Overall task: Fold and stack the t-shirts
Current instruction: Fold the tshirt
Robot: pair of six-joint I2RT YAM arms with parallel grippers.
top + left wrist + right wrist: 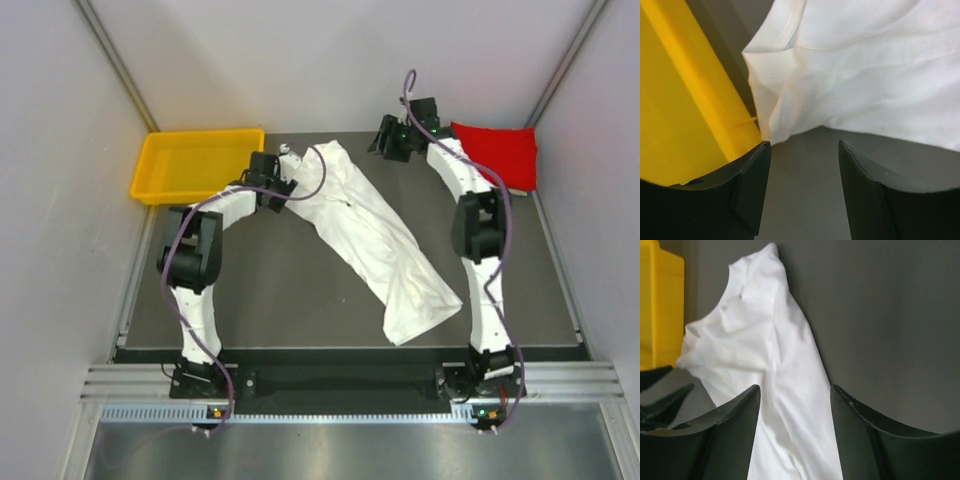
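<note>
A white t-shirt (375, 235) lies crumpled in a long diagonal strip across the grey table, from the back near the tray to the front right. It shows in the left wrist view (865, 70) and in the right wrist view (765, 355). A folded red t-shirt (497, 153) lies at the back right. My left gripper (280, 185) is open and empty at the shirt's upper left edge, beside the tray (802, 150). My right gripper (390, 140) is open and empty at the back, above the table, looking at the shirt (795, 395). A cream edge shows under the red shirt.
A yellow plastic tray (150, 165) stands at the back left, close to the left gripper; its wall shows in the left wrist view (685, 100) and the right wrist view (657, 305). White walls enclose the table on three sides.
</note>
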